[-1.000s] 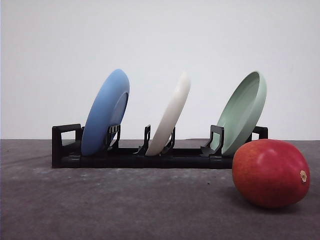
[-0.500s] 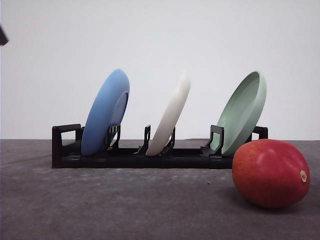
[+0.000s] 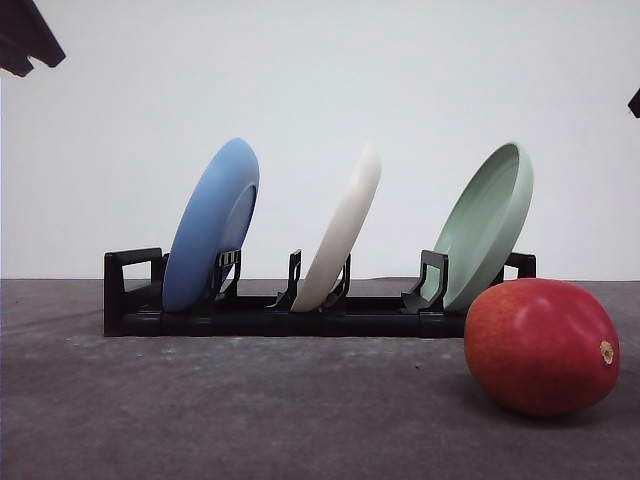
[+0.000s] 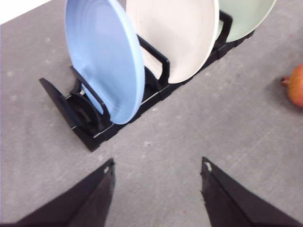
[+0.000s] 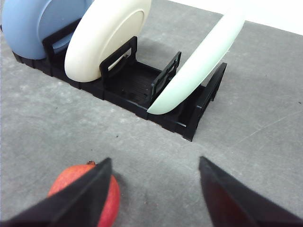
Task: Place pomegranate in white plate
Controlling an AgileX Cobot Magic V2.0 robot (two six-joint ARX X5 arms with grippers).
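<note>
The red pomegranate (image 3: 541,346) lies on the grey table at the front right, just ahead of the rack's right end; the fruit also shows as pomegranate (image 5: 85,198) and pomegranate (image 4: 296,86). The white plate (image 3: 343,228) stands on edge in the middle slot of the black rack (image 3: 300,312), seen too as white plate (image 4: 177,33) and white plate (image 5: 104,33). My left gripper (image 4: 157,171) hangs open above the table in front of the blue plate. My right gripper (image 5: 154,165) is open above the table, the pomegranate beside one finger.
A blue plate (image 3: 211,225) leans in the rack's left slot and a pale green plate (image 3: 487,224) in its right slot. Dark arm parts (image 3: 25,40) show at the top left corner and at the right edge (image 3: 634,102). Grey table (image 3: 250,410) spreads in front of the rack.
A dark arm part has come further into the top left corner of the front view, and another has appeared at the right edge. Plates and pomegranate have not moved.
</note>
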